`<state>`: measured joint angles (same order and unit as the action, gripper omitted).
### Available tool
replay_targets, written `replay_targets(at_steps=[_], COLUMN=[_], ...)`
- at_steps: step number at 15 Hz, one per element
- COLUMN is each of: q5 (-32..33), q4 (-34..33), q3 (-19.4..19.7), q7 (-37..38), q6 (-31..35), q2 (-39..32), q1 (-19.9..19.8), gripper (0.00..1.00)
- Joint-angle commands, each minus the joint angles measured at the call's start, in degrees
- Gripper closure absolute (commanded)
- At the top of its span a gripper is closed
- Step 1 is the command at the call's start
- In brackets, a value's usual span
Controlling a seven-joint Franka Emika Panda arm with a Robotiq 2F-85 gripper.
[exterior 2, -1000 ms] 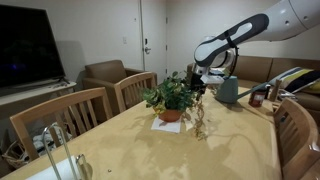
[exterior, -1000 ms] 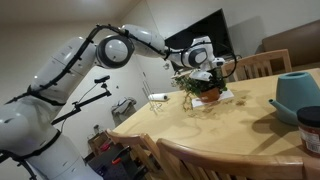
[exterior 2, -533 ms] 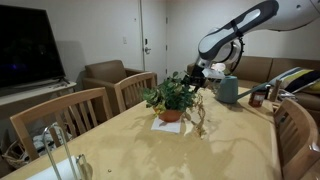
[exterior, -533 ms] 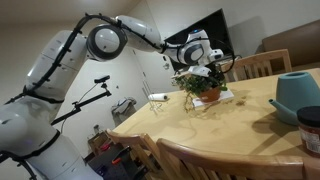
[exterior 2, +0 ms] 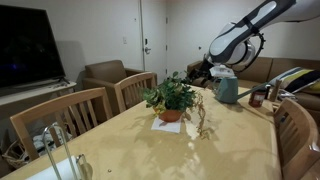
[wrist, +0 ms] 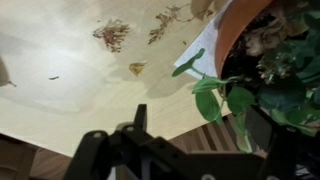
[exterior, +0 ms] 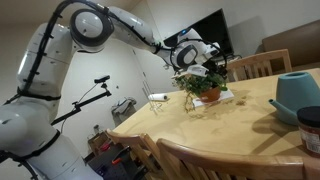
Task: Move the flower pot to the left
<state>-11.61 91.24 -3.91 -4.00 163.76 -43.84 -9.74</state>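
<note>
Holding bushy green leaves, flower pot [exterior 2: 171, 114] on white paper [exterior 2: 160, 126] — hand [exterior: 208, 68] near.

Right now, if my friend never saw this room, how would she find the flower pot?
Start at the big wooden table. On it, sitting on a white sheet, stands the flower pot. It is small and orange with bushy green leaves spilling wider than itself, unlike the plain teal-blue vessel and the dark cup.
</note>
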Motion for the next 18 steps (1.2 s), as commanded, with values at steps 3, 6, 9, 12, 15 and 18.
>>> replay_targets(at_steps=[3, 6, 9, 12, 15, 18], q5=[0.14, 2.06, 6.81, 12.29, 15.78, 14.66], q4=[10.39, 14.05, 18.72, 25.09, 30.19, 32.22], q3=[7.6, 14.34, 21.82, 30.3, 39.04, 46.51], q7=[9.42, 13.85, 16.38, 20.11, 24.11, 26.87], q6=[9.28, 12.09, 9.66, 11.53, 14.12, 16.75], q2=[5.88, 7.19, 8.92, 10.81, 12.39, 11.98], q1=[2.43, 7.59, 15.9, 26.41, 37.19, 45.83], gripper=[0.0, 0.0, 0.0, 0.0, 0.0, 0.0])
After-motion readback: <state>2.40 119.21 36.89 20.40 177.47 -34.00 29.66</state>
